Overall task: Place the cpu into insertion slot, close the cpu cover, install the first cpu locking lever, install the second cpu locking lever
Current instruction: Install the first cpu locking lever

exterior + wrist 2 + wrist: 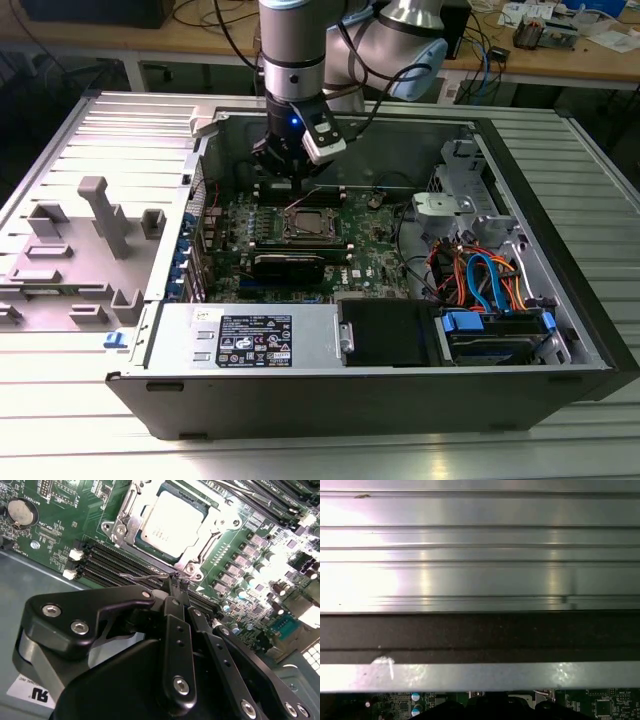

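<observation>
The cpu (pixel 172 522), silver-grey and square, lies in the insertion slot (pixel 306 225) on the green motherboard (pixel 60 525). The cpu cover (pixel 197 555) lies flat over it as a silver frame. A thin wire locking lever (pixel 142 576) stands off the board beside the socket's corner. Its end is at the tips of my gripper (pixel 176 580), whose black fingers (pixel 179 630) are drawn together. In the exterior view the gripper (pixel 290 185) hangs inside the open computer case (pixel 400 390), just behind the socket.
Black memory slots (pixel 115 565) run right beside the lever. A coin battery (pixel 21 511) sits on the board. A power supply (pixel 250 335) and drive bay with coloured cables (pixel 480 280) fill the case's front and the exterior view's right. A grey fixture (pixel 100 220) stands at the exterior view's left.
</observation>
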Robot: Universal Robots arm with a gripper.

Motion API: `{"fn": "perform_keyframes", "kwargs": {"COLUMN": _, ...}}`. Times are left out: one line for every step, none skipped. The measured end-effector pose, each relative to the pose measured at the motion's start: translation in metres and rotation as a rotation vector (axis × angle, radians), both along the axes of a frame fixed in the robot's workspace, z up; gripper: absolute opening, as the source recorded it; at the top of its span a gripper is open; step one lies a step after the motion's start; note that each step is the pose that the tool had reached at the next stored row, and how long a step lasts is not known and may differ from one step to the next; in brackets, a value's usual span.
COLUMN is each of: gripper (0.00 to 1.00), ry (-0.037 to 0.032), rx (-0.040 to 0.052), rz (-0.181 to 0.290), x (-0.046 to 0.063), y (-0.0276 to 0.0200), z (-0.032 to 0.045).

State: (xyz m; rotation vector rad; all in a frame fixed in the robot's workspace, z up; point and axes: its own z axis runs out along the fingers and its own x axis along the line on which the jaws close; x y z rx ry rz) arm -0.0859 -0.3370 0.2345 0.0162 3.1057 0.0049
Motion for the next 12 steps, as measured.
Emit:
{"fn": "perform_keyframes", "kwargs": {"gripper": 0.11, "ry": 0.0001, "rx": 0.0, "rz": -0.001, "x": 0.001, "y": 0.0001, "z": -0.0001}}
{"fn": "perform_keyframes", "kwargs": {"gripper": 0.11, "ry": 0.0003, "rx": -0.0001, "rz": -0.001, "x": 0.002, "y": 0.0002, "z": -0.0005}}
{"fn": "perform_keyframes", "kwargs": {"gripper": 0.11, "ry": 0.0005, "rx": 0.0, "rz": -0.001, "x": 0.003, "y": 0.0003, "z": -0.0008}}
{"fn": "perform_keyframes", "kwargs": {"gripper": 0.11, "ry": 0.0008, "rx": -0.0001, "rz": -0.001, "x": 0.003, "y": 0.0004, "z": -0.0011}}
{"fn": "perform_keyframes", "kwargs": {"gripper": 0.11, "ry": 0.001, "rx": -0.0001, "rz": -0.001, "x": 0.005, "y": 0.0006, "z": -0.0017}}
{"fn": "perform_keyframes", "kwargs": {"gripper": 0.11, "ry": 0.0011, "rx": -0.0001, "rz": -0.001, "x": 0.006, "y": 0.0007, "z": -0.0022}}
{"fn": "perform_keyframes", "kwargs": {"gripper": 0.11, "ry": 0.0012, "rx": -0.0001, "rz": -0.001, "x": 0.007, "y": 0.0007, "z": -0.0026}}
{"fn": "perform_keyframes", "kwargs": {"gripper": 0.11, "ry": 0.0013, "rx": -0.0002, "rz": -0.001, "x": 0.008, "y": 0.0008, "z": -0.0028}}
{"fn": "perform_keyframes", "kwargs": {"gripper": 0.11, "ry": 0.0012, "rx": -0.0001, "rz": -0.001, "x": 0.009, "y": 0.0009, "z": -0.0033}}
{"fn": "perform_keyframes", "kwargs": {"gripper": 0.11, "ry": 0.0012, "rx": -0.0001, "rz": -0.002, "x": 0.01, "y": 0.001, "z": -0.0037}}
{"fn": "perform_keyframes", "kwargs": {"gripper": 0.11, "ry": 0.0012, "rx": -0.0001, "rz": -0.001, "x": 0.011, "y": 0.0011, "z": -0.0042}}
{"fn": "perform_keyframes", "kwargs": {"gripper": 0.11, "ry": 0.0013, "rx": -0.0002, "rz": -0.001, "x": 0.011, "y": 0.0012, "z": -0.0045}}
